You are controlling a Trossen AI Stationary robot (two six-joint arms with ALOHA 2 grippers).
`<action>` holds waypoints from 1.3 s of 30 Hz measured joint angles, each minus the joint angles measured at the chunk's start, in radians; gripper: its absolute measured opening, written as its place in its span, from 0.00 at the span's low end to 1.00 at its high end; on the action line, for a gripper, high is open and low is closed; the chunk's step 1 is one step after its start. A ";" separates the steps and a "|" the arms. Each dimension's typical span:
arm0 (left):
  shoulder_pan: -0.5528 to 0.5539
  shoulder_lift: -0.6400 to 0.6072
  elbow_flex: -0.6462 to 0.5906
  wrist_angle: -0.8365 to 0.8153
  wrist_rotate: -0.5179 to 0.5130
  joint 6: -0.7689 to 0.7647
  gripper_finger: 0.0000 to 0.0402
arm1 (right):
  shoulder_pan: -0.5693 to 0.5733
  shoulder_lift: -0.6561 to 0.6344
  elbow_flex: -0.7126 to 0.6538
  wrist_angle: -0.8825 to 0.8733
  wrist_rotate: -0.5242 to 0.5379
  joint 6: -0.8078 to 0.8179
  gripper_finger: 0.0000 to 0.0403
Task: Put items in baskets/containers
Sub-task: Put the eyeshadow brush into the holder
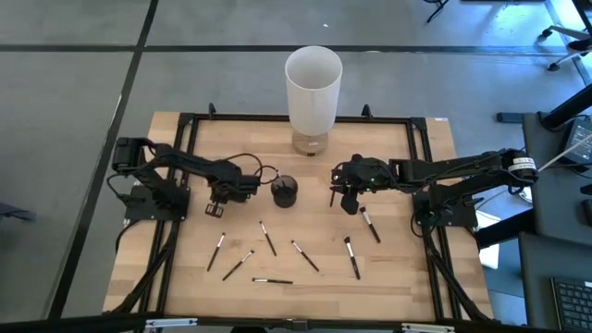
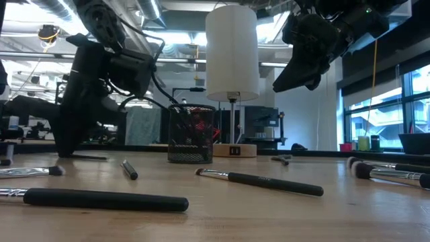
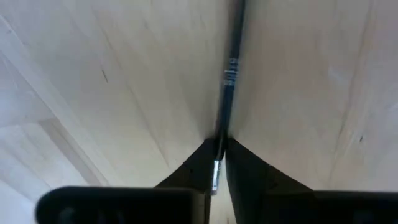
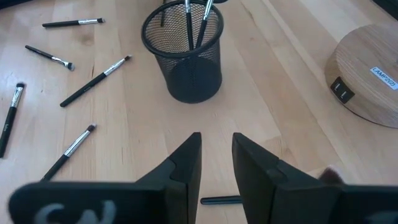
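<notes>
High view: ~2 brushes (image 4: 196, 22) in cup (image 1: 284, 192), 8 loose; left gripper (image 3: 217, 162) pinching brush (image 3: 229, 81), right gripper (image 4: 216, 163) slightly open, empty.

A robotics lab in an open office: two dark arms are bolted to a black frame (image 1: 190, 118) on a wooden desk (image 1: 407, 277), with exposed ceiling pipes (image 2: 47, 10), monitors (image 2: 259, 121) and large windows (image 2: 373, 114) behind, grey floor (image 1: 74, 139) below.

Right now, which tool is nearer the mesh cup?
Right. The left tool, shut on a brush, sits farther from the mesh cup; the right tool hangs nearer, open.
</notes>
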 joint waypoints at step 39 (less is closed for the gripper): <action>-0.280 -0.081 0.333 -0.333 -0.976 0.069 0.05 | 0.000 0.000 0.000 -0.107 0.198 0.019 0.22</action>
